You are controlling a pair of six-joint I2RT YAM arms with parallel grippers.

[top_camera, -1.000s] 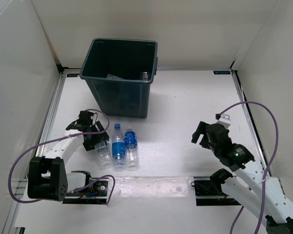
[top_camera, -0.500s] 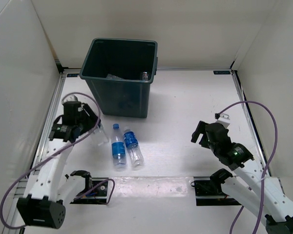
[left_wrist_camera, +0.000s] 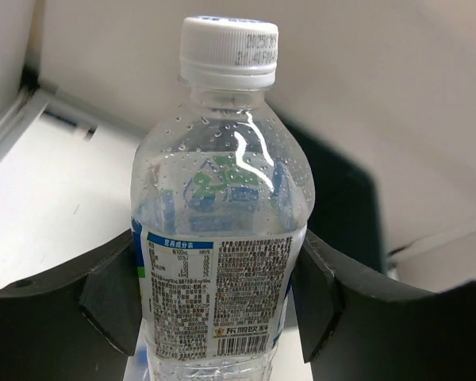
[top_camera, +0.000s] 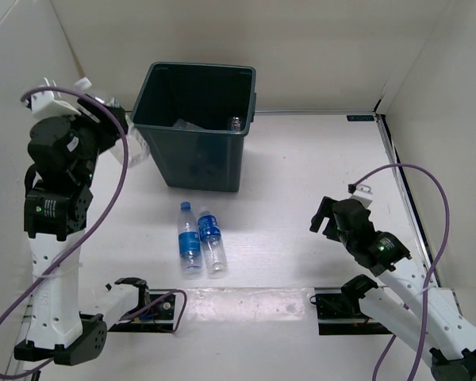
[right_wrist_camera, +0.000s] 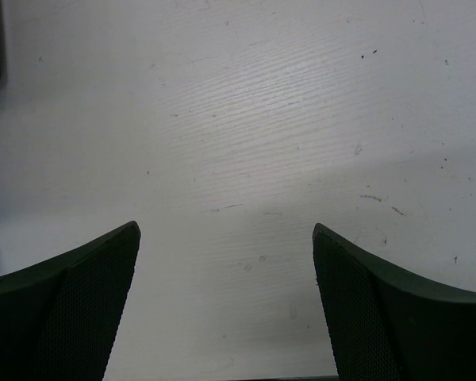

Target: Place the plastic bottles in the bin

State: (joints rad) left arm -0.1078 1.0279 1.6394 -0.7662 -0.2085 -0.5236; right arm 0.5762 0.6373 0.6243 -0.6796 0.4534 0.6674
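From above, the left gripper (top_camera: 117,119) holds one bottle (top_camera: 136,147) beside the bin (top_camera: 198,70), short of its rim, so an early release would drop it outside; two bottles (top_camera: 189,242) lie on the table (top_camera: 301,159). The left wrist view shows the jaws clamped on the label (left_wrist_camera: 218,286), where the bottle could tilt. The right gripper (right_wrist_camera: 222,302) hangs spread apart, empty.

Two bottles (top_camera: 190,243) together on table (top_camera: 301,175) before bin (top_camera: 197,163); third bottle (left_wrist_camera: 220,238) left of bin.

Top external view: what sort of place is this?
Probably a lab robot test cell: a white table boxed in by plain white walls, a left arm and right arm bolted at its near edge, with a bin and plastic bottles as props.
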